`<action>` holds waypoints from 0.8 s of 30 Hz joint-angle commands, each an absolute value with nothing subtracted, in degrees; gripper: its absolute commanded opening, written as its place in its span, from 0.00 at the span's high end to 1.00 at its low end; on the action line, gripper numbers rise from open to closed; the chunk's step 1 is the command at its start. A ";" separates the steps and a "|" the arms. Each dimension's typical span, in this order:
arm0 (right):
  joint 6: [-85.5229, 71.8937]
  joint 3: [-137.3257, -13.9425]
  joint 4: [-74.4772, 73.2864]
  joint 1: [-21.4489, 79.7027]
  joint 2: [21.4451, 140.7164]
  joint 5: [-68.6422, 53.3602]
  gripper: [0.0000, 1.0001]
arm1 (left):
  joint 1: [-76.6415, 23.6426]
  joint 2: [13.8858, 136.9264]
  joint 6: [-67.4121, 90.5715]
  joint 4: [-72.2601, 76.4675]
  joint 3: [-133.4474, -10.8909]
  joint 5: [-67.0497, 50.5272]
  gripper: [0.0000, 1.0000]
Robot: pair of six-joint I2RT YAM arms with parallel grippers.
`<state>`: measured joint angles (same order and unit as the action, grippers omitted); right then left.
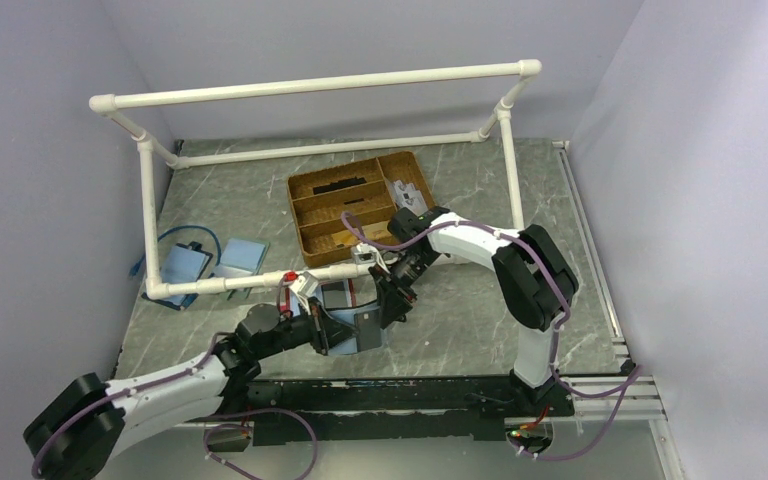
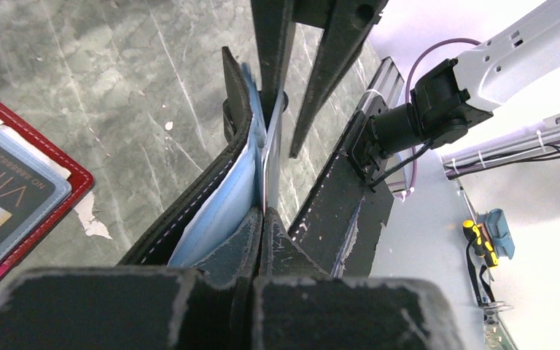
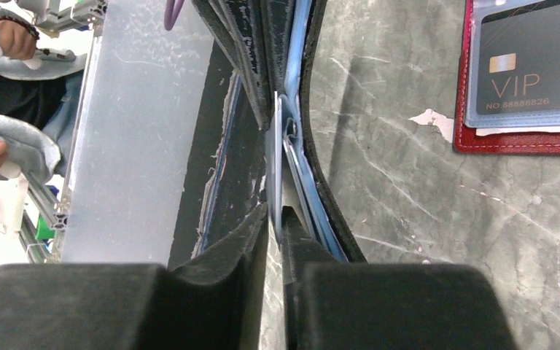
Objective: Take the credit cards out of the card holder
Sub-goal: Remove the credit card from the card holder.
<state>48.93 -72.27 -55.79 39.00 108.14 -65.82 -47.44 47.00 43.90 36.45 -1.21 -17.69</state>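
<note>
The card holder (image 1: 352,326), black-edged with blue leaves inside, stands on edge between my two grippers near the table's front. My left gripper (image 2: 264,215) is shut on a thin pale leaf of it; I cannot tell whether that leaf is a card or a sleeve. The black cover (image 2: 189,211) bulges just left of the fingers. My right gripper (image 3: 277,219) is slightly open at the opposite end. The same thin leaf (image 3: 278,160) lies in its narrow gap, against one finger. The credit cards cannot be told apart here.
A red-edged holder (image 3: 525,140) lies flat on the marble beside us, with a dark VIP card (image 3: 532,65) under a clear sleeve. A wooden tray (image 1: 360,205) stands behind and a white pipe frame (image 1: 310,85) surrounds the area. Blue pieces (image 1: 185,265) lie far left.
</note>
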 commanded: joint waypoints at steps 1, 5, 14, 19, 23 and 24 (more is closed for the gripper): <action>58.14 -75.13 -61.60 39.06 104.51 -64.05 0.63 | -47.54 40.42 38.13 26.70 -4.30 -18.36 1.00; 64.55 -74.53 -64.99 38.40 100.23 -61.79 0.54 | -47.55 37.12 33.02 18.84 -6.60 -19.88 1.00; 63.82 -67.67 -54.79 38.14 93.95 -54.20 0.44 | -47.53 42.93 27.16 19.08 -10.58 -25.73 1.00; 64.05 -64.48 -51.06 38.43 94.70 -52.66 0.42 | -47.63 48.10 27.18 24.94 -11.03 -29.17 1.00; 62.65 -63.93 -49.23 38.84 95.39 -51.91 0.41 | -47.55 49.89 27.55 27.78 -11.14 -30.59 1.00; 62.44 -63.74 -48.96 38.89 95.57 -51.98 0.41 | -47.61 49.99 27.64 28.39 -11.04 -30.65 1.00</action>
